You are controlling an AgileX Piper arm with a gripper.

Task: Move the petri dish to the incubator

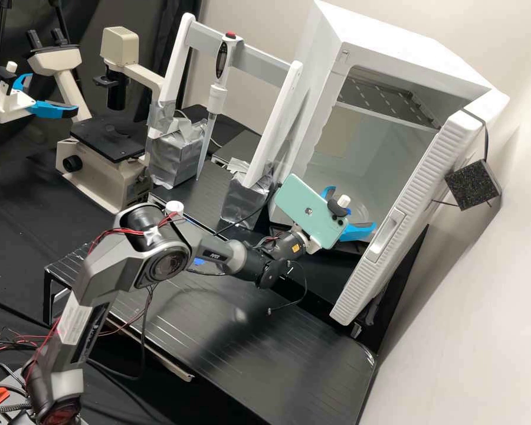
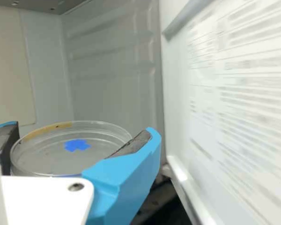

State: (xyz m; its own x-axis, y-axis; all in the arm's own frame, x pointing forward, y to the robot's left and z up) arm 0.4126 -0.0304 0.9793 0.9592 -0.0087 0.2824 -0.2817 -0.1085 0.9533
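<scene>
Plainly, has the clear, round petri dish (image 2: pixel 47 154) caught between the two bright blue fingers (image 2: pixel 119 180) of the white gripper (image 1: pixel 354 208). Spread about as wide as the dish, and closed on its opposite edges, dark pads to the clear side wall. In the wrist view, shows a star-like blue patch (image 2: pixel 77 145) within the dish's circle, between the fingers, and an amber strip (image 2: pixel 49 129) along the rim, on the stretch away from the white mounting plate (image 2: pixel 42 197) behind them. In the high view, reaches with both fingers into the opening of the white incubator (image 1: pixel 407 47); perhaps has the dish just within the mouth rather than deep inside, hard to judge past the fingers. Near one finger, has the incubator's ribbed door (image 1: pixel 416 183) standing open, with blurred lines of print over its white inner face. Well above both fingers, inside the incubator, has a slotted metal shelf (image 1: pixel 389 97). Behind the fingers, at the wrist, carries a mint-green phone (image 1: pixel 310 206). Outside the incubator, well apart from the fingers, has an electronic pipette (image 1: pixel 217 97) on a white frame, and a microscope (image 1: pixel 109 137) farther off.
</scene>
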